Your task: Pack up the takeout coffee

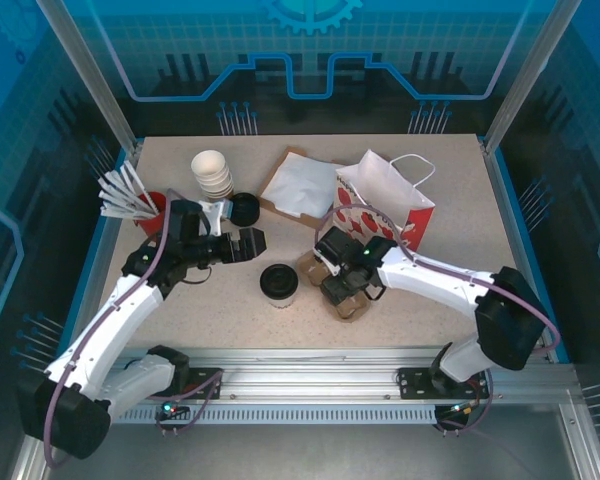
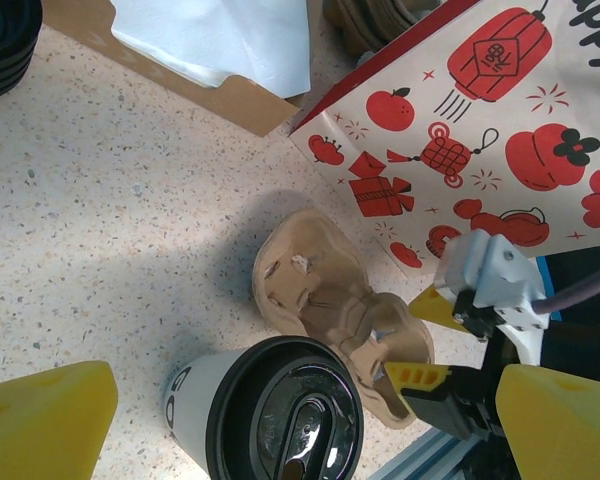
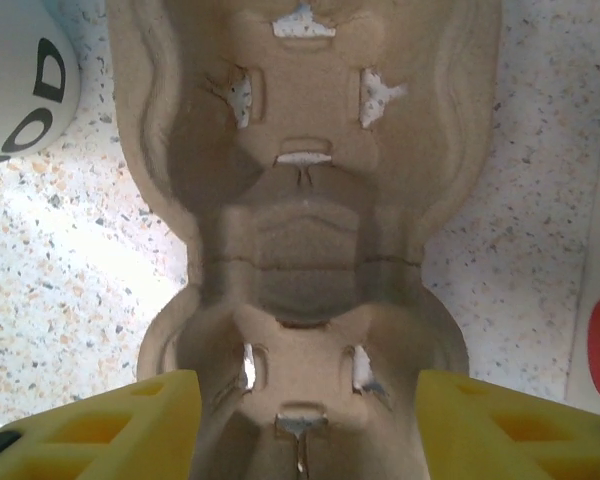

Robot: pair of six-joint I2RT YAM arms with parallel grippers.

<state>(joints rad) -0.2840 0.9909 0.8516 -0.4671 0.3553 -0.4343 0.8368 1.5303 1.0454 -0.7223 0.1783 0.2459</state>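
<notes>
While the left gripper hangs with its jaws thrown fully apart and nothing in them, the takeout coffee stands upright on the speckled table, just near and right of it, black lid on, free of both arms. From the left wrist, the yellow fingers sit in the two bottom corners with the cup between them and bare table on its left side only; the bottom edge cuts off the cup's lower part.

Over to the right gripper: jaws partly spread, straddling the near end of the moulded pulp cup carrier, which lies just right of the coffee. Its own camera shows the fingers flanking the carrier, but whether the pads touch its rim, I can't tell. From above, the gripper hides most of the carrier. The red-printed paper bag stands just beyond. The cup's lettering is cut off by the frame, unreadable.
</notes>
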